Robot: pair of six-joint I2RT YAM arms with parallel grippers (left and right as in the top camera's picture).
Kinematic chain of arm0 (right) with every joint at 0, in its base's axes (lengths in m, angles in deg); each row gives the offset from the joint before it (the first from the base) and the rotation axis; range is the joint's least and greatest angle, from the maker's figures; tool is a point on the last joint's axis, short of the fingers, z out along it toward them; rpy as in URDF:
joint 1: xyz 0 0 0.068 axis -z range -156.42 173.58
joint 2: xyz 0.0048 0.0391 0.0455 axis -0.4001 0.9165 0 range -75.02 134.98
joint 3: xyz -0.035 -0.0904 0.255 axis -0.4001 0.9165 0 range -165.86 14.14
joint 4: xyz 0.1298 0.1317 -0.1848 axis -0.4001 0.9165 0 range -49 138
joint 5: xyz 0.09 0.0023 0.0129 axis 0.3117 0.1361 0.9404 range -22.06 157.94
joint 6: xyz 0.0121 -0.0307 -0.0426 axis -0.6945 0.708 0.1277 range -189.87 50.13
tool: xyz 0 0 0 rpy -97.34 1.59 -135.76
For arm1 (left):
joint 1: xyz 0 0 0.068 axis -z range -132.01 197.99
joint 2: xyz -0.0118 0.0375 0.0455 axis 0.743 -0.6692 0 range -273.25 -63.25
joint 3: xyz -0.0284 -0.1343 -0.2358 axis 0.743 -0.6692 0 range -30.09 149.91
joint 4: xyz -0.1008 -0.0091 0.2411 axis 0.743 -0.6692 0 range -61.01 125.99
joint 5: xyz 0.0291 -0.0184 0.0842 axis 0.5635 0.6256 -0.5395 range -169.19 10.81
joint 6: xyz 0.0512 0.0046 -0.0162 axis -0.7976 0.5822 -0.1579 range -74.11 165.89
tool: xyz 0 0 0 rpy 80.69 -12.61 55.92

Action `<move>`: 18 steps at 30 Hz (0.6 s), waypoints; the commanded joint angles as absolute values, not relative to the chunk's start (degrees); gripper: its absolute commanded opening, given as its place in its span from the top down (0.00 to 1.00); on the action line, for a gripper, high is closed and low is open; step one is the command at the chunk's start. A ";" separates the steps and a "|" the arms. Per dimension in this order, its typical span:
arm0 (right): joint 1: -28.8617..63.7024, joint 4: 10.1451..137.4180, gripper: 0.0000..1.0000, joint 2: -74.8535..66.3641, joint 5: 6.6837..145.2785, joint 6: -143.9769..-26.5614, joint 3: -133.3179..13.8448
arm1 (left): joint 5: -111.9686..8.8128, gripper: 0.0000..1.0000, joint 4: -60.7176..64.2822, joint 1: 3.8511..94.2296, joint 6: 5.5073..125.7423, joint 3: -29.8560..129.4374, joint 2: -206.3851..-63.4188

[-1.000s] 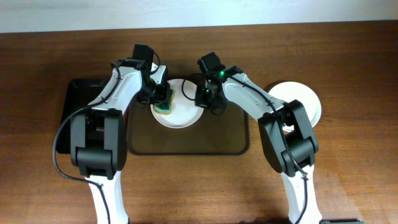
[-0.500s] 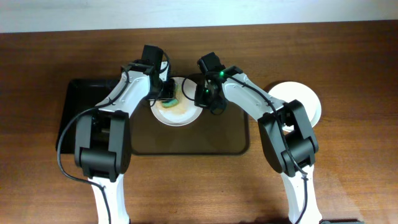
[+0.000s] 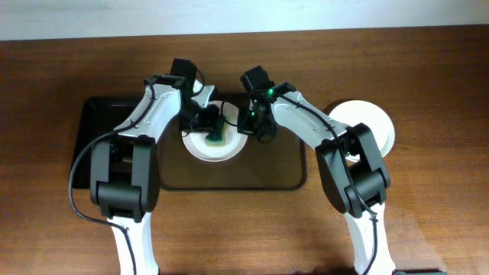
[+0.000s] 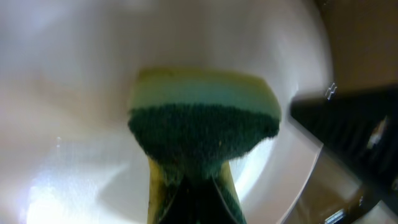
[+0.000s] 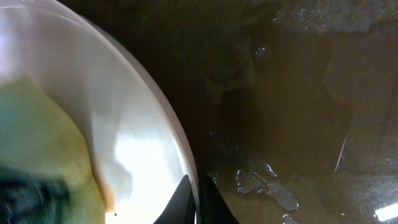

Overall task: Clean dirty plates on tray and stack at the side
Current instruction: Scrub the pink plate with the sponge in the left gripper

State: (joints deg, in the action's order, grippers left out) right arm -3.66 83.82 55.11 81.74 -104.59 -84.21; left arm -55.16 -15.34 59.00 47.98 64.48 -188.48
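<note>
A white plate (image 3: 205, 143) lies at the far middle of the dark brown tray (image 3: 260, 172). My left gripper (image 3: 215, 131) is shut on a green and yellow sponge (image 3: 217, 136) and presses it on the plate; the left wrist view shows the sponge (image 4: 202, 121) on the white plate (image 4: 68, 112). My right gripper (image 3: 248, 124) is shut on the plate's right rim (image 5: 177, 143), with an orange-brown smear (image 5: 106, 196) near it. Another white plate (image 3: 374, 122) sits on the table to the right of the tray.
A smaller black tray (image 3: 95, 134) lies left of the brown tray, partly under my left arm. Wet drops (image 5: 267, 186) show on the brown tray next to the held rim. The wooden table (image 3: 428, 198) extends to all sides.
My left gripper has swept the sponge across the plate, from its left part to the far edge and then to the middle right. The right gripper has kept still on the rim.
</note>
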 commanded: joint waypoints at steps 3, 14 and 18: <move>-3.38 84.46 0.96 56.68 77.98 -105.27 -82.17 | -70.33 0.99 -4.61 59.06 52.13 64.48 -189.03; -3.38 84.20 0.96 56.68 78.02 -104.85 -82.17 | -61.37 0.99 -25.46 59.08 51.54 64.48 -189.03; -3.38 84.20 0.96 56.68 78.02 -104.85 -82.17 | -50.07 0.99 -18.36 60.07 50.79 64.48 -189.03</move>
